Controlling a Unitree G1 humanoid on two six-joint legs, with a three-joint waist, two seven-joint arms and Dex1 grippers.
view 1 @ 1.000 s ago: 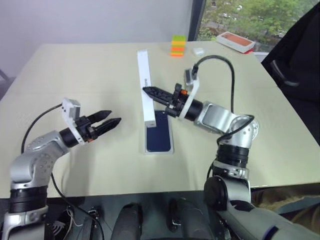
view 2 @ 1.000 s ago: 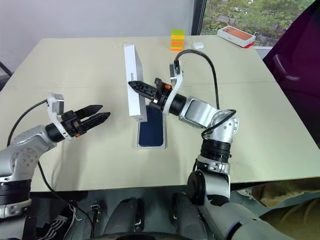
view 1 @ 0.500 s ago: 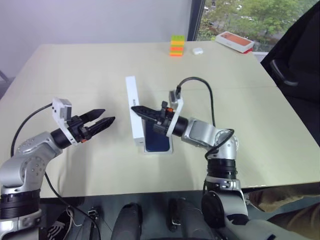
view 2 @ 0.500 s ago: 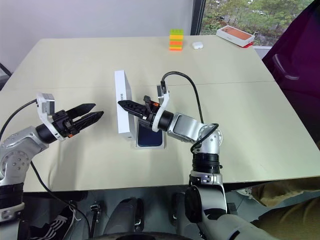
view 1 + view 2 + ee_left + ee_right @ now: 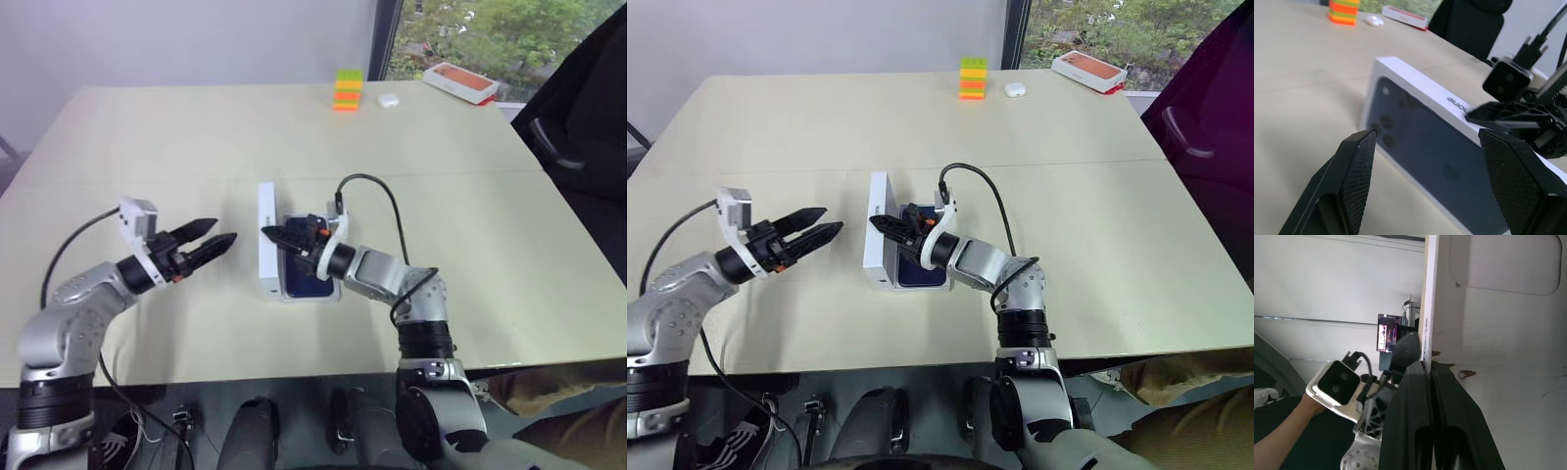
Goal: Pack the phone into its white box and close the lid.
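Right gripper (image 5: 275, 236): pinched on the lid (image 5: 265, 238) edge, tilted over the phone (image 5: 306, 279).
Left gripper (image 5: 212, 242): spread, empty, left.
Advice: lower squarely over the white box (image 5: 312, 295).

Beige table (image 5: 147, 137), white box (image 5: 312, 292) mid-table, coloured block stack (image 5: 348, 89), small white object (image 5: 388, 100), orange-topped box (image 5: 460, 81) at far edge

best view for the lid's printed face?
Left wrist view: the lid stands on edge, its phone print and lettering facing the camera. Head views give its white rim edge-on; right wrist view its plain white inside, pinched by the right gripper.
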